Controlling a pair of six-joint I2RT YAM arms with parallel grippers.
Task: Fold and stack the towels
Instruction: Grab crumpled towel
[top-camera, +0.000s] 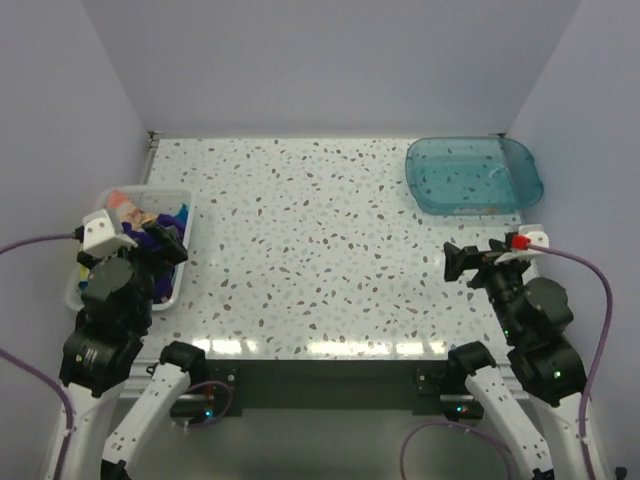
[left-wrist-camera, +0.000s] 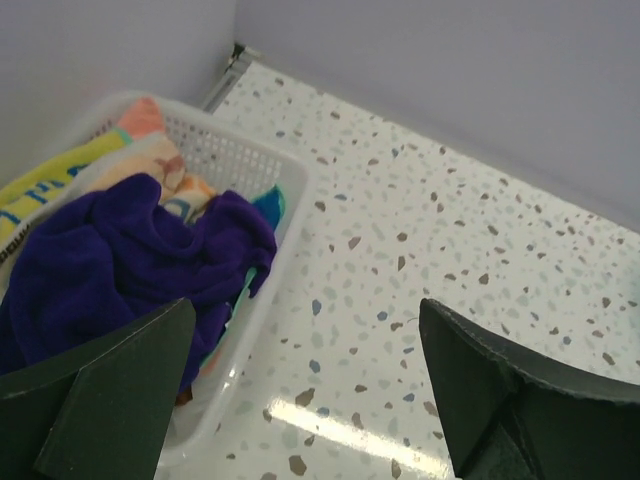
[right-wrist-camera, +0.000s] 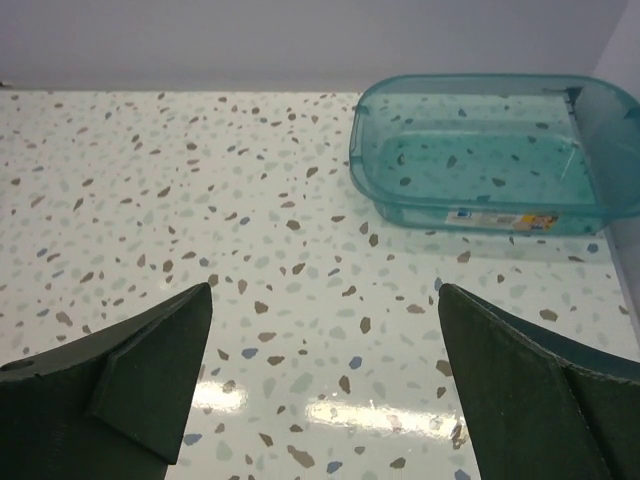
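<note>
Purple towel: heaped in white basket, nine o'clock, likely staged for picking. Left gripper, right gripper: spread wide, nothing gripped.

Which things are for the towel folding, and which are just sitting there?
For the job:
purple towel
yellow towel
white basket holding them

Just sitting there, as far as I can tell:
teal tub, with nothing in it

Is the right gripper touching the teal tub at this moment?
Apart. The right wrist view shows a broad stretch of bare table between the open right gripper and the teal tub; the top view agrees.
</note>
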